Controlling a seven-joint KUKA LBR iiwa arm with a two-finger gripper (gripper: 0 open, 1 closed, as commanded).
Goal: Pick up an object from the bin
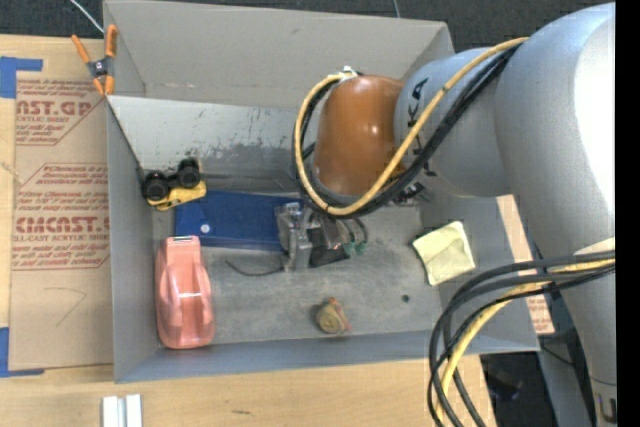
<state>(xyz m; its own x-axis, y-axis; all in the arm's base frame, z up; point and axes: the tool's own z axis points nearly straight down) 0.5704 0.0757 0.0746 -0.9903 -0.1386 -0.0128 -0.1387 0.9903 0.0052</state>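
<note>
My gripper is low in the middle of the bin, under the arm's orange cover. It sits at the right edge of a flat dark-blue box lying on the bin floor, and nothing can be made out in its grasp. A thin dark cord curls on the floor just in front of the box. A small brown lump like a stone lies below the gripper near the front wall.
A pink tape dispenser lies along the left wall at the front. A yellow and black toy vehicle rests at the back left, above the blue box. A pale yellow pad lies at the right.
</note>
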